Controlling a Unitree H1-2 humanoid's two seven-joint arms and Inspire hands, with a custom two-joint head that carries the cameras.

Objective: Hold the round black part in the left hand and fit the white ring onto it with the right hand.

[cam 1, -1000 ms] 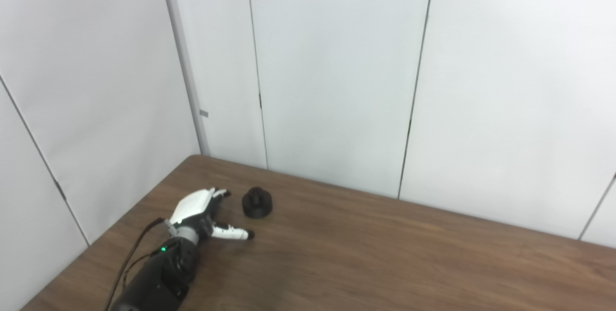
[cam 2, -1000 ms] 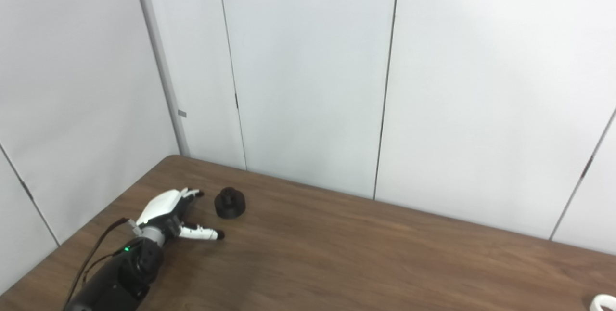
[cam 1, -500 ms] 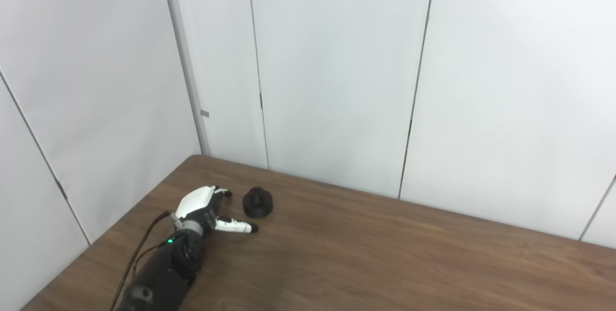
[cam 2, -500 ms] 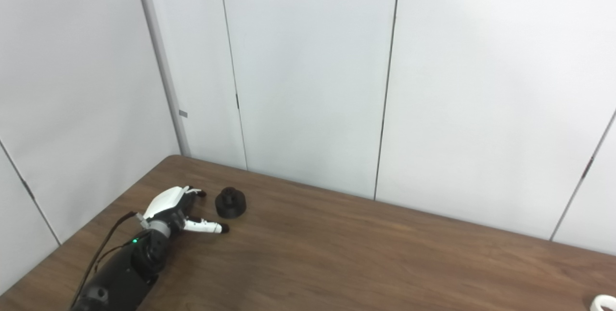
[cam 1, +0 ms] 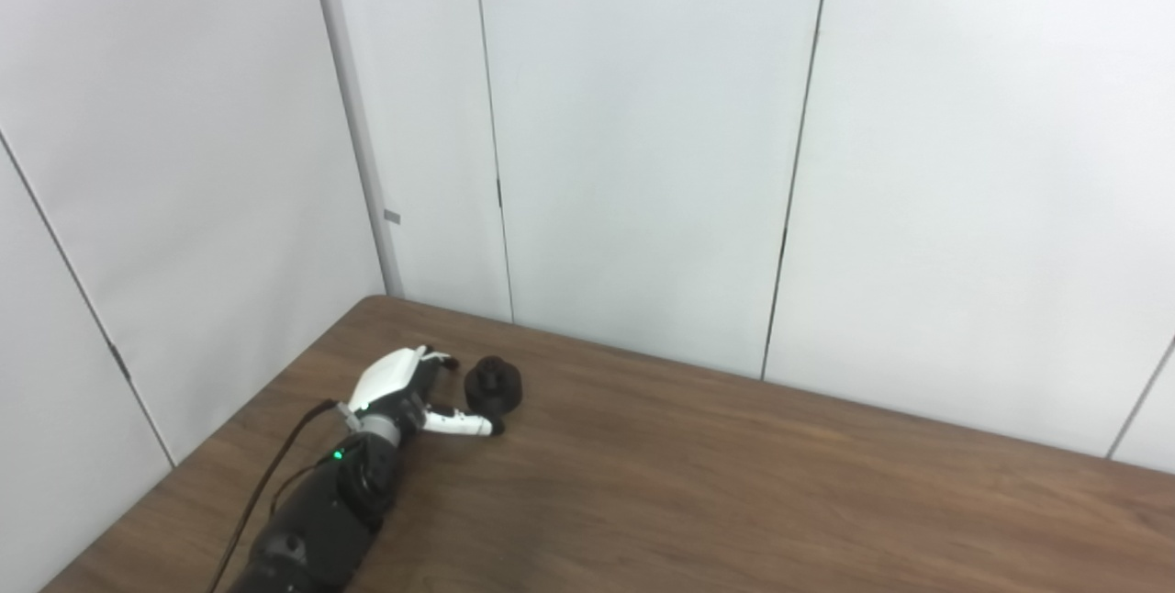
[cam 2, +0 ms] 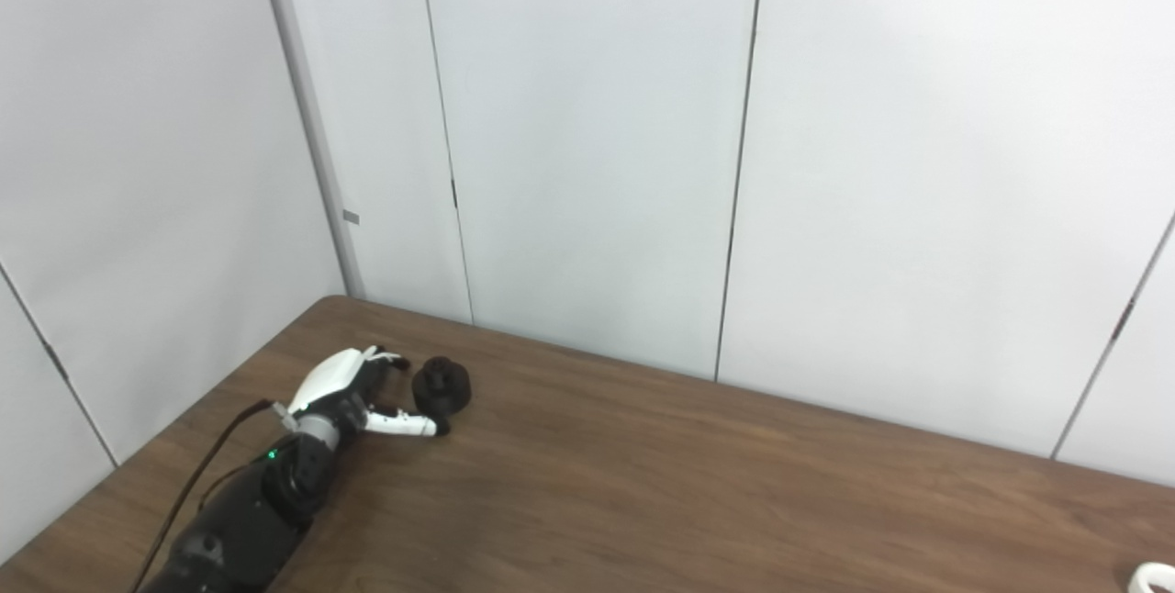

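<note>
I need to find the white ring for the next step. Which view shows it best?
The right eye view: a sliver of the white ring shows at the bottom right corner, on the table, partly cut off by the frame. The left eye view does not show it at all.

1. a wooden table (cam 1: 734,483) with a dark brown grain is seen filling the lower part of both views; its far left corner is rounded.
2. white wall panels (cam 1: 643,143) are seen behind the table, divided by thin dark vertical seams.
3. a pale grey vertical post (cam 1: 353,116) is set in the corner where two walls meet, just behind the table's far corner.
4. a small grey tab (cam 2: 351,218) is fixed on the post, partway up.
</note>
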